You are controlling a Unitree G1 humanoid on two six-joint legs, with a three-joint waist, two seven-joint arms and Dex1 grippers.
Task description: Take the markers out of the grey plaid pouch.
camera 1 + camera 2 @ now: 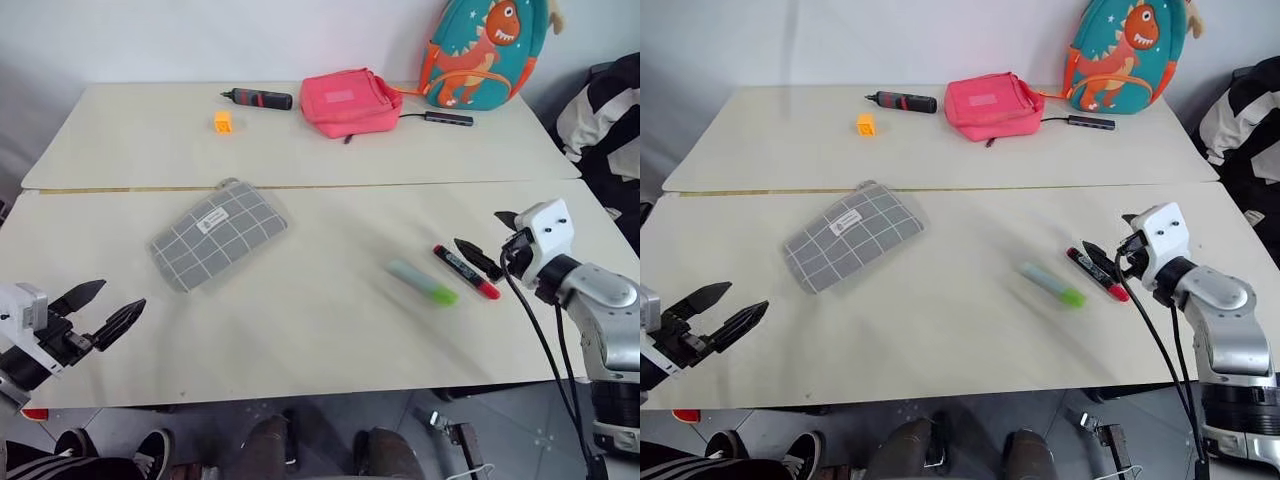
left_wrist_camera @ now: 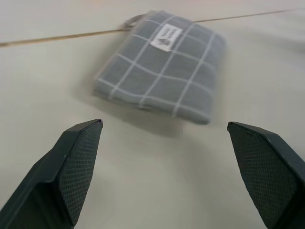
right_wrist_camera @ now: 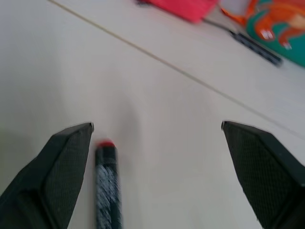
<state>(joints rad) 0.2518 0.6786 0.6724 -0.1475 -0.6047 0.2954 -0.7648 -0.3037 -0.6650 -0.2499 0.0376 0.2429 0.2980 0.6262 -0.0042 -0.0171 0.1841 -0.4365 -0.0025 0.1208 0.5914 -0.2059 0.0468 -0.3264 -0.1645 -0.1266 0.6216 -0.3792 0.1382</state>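
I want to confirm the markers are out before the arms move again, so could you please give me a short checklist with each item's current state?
1. Left gripper open and empty: ok.
2. Right gripper open, holding nothing: ok.
3. Green highlighter lying on the table, outside the grey plaid pouch: ok.
4. Black marker with red ends on the table: ok.
5. All-black marker out: cannot tell.
6. Pouch empty: cannot tell.

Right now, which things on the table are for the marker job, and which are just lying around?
For the job:
grey plaid pouch
pale green highlighter
black marker with red ends

Just lying about:
pink bag
dinosaur backpack
black-and-red tool
small orange block
dark flat bar on a cable
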